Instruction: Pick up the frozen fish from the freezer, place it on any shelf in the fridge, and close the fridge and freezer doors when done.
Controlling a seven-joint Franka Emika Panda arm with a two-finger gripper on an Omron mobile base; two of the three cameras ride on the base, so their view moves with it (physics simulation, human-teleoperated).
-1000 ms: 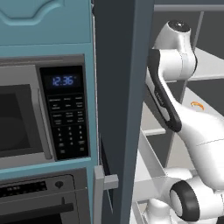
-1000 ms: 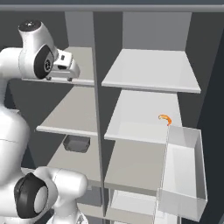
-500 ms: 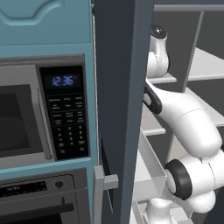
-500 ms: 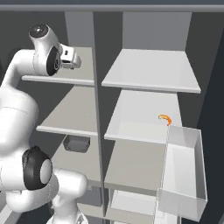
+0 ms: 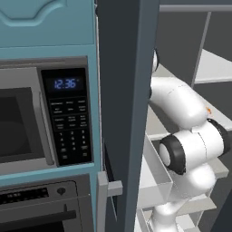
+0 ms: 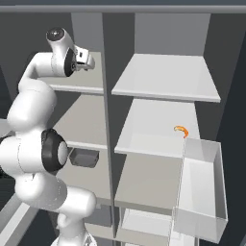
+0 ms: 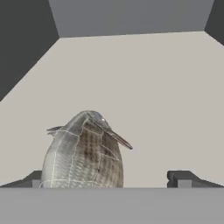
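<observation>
Pincer spread wide, tips low at either side of the hand view, grasping nothing. Fish between them, nearer one tip, lying on a pale freezer board, grey back wall beyond. Arm reaching to the top left board in the right base view. Small orange thing on a fridge board, clear bin just below. Open door edge-on, beside a microwave.
</observation>
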